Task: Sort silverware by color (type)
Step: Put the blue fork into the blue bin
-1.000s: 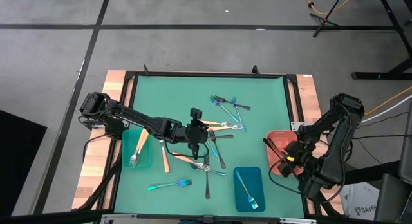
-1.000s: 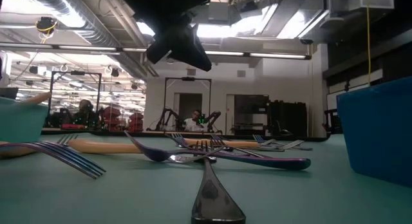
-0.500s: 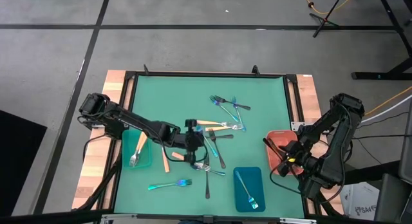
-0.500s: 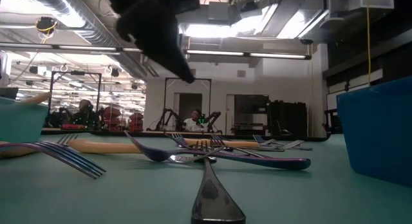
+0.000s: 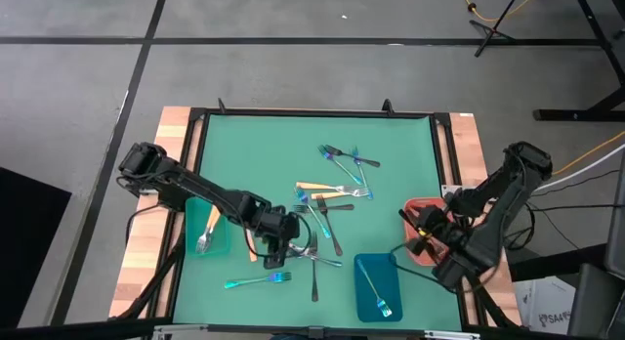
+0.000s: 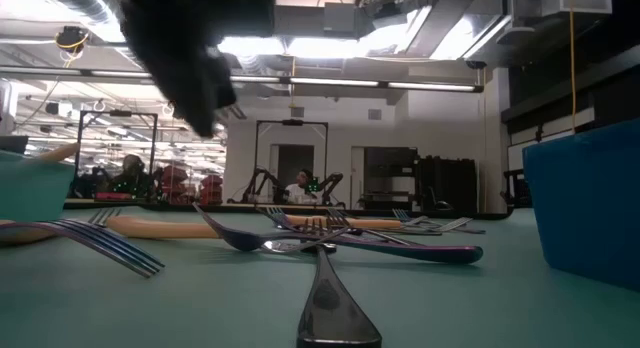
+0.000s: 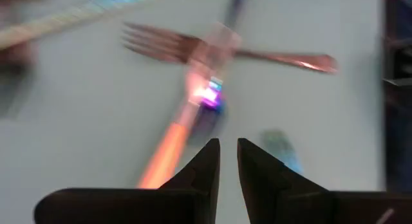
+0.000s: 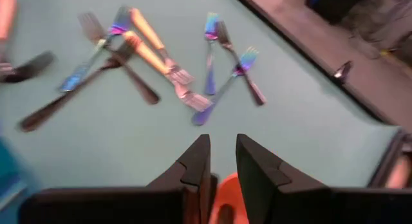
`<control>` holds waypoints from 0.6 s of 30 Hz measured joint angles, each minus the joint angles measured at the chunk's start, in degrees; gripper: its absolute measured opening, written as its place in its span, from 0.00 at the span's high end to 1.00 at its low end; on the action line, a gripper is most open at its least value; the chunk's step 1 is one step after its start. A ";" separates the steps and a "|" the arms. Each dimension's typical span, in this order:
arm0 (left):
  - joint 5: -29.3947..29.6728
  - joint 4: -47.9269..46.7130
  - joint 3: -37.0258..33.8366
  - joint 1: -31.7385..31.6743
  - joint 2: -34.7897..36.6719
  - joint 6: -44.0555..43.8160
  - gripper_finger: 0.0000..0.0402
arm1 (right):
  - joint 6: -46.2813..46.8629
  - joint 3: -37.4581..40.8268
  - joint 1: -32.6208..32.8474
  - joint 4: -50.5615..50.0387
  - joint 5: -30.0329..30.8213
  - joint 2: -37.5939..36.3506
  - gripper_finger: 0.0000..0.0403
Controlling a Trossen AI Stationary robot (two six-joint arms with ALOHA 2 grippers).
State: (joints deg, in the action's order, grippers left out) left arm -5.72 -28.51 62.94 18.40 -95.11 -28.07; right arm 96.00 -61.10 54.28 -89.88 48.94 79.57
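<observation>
High view: my left gripper over crossed silverware, fingers nearly together, seemingly empty | right gripper by salmon tray, narrow gap.

Left gripper swings from mid-table toward the near edge, now low over the crossed silverware. Right gripper shifts inward above the salmon-red tray.

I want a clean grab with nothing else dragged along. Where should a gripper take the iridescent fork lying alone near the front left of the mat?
Take the iridescent fork at mid-handle, coming straight down with the fingers across its width. It lies flat, roughly left to right, apart from the crossed pile, tines toward the pile. The left gripper is closest, I'd judge.
</observation>
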 joint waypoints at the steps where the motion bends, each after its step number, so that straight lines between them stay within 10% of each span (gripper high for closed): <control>1: -1.81 0.00 0.02 0.72 0.00 -0.82 0.88 | -1.70 0.00 -1.25 0.03 0.01 0.00 0.83; 7: -6.19 0.01 0.02 6.71 0.00 -3.32 0.88 | -11.96 0.02 -7.52 2.74 -0.04 0.00 0.83; 18: 4.65 -0.01 0.02 15.44 -0.20 -19.11 0.88 | -26.27 0.02 -14.29 11.88 -0.56 0.00 0.83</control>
State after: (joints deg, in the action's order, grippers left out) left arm -1.07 -28.53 62.96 33.84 -95.31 -47.18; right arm 69.73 -61.08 40.00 -78.01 48.38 79.57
